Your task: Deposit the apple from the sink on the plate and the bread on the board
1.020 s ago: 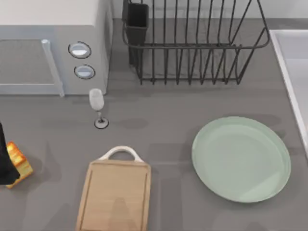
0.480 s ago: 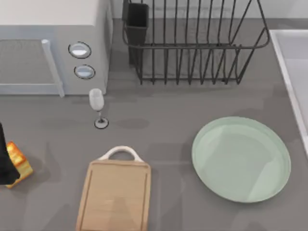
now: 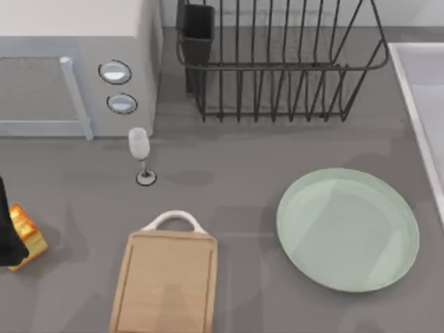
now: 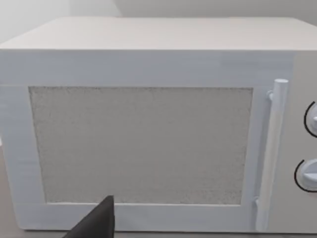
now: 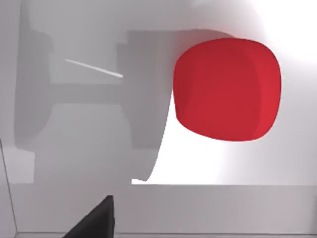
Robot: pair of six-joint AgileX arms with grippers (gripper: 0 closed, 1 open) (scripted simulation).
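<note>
The bread (image 3: pixel 26 232), golden-orange on top, sits at the table's far left edge. It is right against the dark body of my left gripper (image 3: pixel 5 232). In the left wrist view one dark fingertip (image 4: pixel 96 224) shows in front of the microwave. The red apple (image 5: pixel 227 89) lies on the white floor of the sink (image 5: pixel 74 148), and a dark fingertip (image 5: pixel 96 220) of my right gripper is near it. The wooden board (image 3: pixel 166 281) with its white handle lies at the front centre. The mint-green plate (image 3: pixel 305 263) is to its right. The sink's pale rim (image 3: pixel 416 104) runs along the right edge.
A white microwave (image 3: pixel 69 69) fills the back left, and its door (image 4: pixel 143 144) faces the left wrist camera. A black wire dish rack (image 3: pixel 277 62) stands at the back centre. A small wine glass (image 3: pixel 141 149) stands between the microwave and the board.
The bread and the left gripper have barely shifted at the left edge. The shading across the plate has changed slightly.
</note>
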